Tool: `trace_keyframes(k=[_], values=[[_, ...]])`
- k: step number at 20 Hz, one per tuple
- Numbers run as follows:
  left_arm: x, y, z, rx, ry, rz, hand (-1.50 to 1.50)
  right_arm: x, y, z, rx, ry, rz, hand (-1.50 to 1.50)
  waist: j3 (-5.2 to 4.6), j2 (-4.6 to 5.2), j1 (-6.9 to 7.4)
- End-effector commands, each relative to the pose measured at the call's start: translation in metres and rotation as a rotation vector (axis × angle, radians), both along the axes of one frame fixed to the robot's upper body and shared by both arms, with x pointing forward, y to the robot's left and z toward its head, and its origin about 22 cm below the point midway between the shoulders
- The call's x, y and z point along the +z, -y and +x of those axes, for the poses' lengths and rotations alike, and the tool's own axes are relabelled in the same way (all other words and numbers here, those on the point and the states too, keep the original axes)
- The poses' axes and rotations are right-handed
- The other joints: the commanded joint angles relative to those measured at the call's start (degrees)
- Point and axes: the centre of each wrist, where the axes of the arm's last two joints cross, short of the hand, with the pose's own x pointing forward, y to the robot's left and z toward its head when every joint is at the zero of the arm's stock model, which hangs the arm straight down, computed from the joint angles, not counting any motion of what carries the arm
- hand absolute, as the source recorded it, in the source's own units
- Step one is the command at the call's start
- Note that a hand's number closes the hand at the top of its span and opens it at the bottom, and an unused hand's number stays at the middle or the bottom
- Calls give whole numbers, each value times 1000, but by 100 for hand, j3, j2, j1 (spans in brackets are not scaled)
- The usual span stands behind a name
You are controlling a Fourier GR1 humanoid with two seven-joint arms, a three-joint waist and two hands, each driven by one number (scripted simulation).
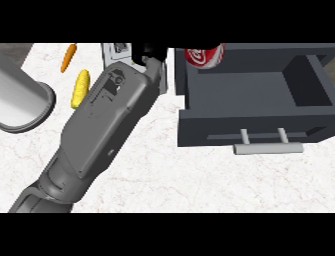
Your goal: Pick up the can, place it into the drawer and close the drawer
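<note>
White marbled worktop (162, 170) fills the head view, with a strip of darker floor along its left edge. Coming in from the lower left, a grey forearm (103, 120) slants up across the worktop and ends near the far edge in the black right hand (151, 52). The forearm hides most of the hand, and whether its fingers are spread or curled cannot be told. Just to the hand's right is the red can (205, 55), tilted a little, its top cut by the picture's upper edge. Only a narrow gap shows between the two, and whether any finger touches the can cannot be told. The can sits at the far left corner of the open dark grey drawer (258, 125); whether it rests on the drawer's floor or hangs just above the rim is unclear. The drawer lies on the right half of the worktop, its pale bar handle (268, 148) toward the near edge. Left of the forearm lies a yellow corn cob (80, 89), and beyond it, by the far edge, an orange carrot (68, 57). A large pale cylinder (11, 95) crosses the left edge; what it is cannot be told.
</note>
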Motion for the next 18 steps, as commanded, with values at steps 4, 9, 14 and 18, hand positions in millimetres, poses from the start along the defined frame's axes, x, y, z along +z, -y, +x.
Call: trace_keyframes(k=[4,9,14,18], values=[[9,23,11,8,-10,17,150,3,5,15,0,0,4,-150,1,19,-15],[15,42,13,2,-22,36,150,-8,2,12,19,8,12,-150,6,33,-137],[8,52,13,22,-40,52,150,5,2,12,33,19,-5,-150,8,47,-248],[-6,48,19,7,-74,67,150,8,-8,17,25,30,3,-150,6,67,-234]])
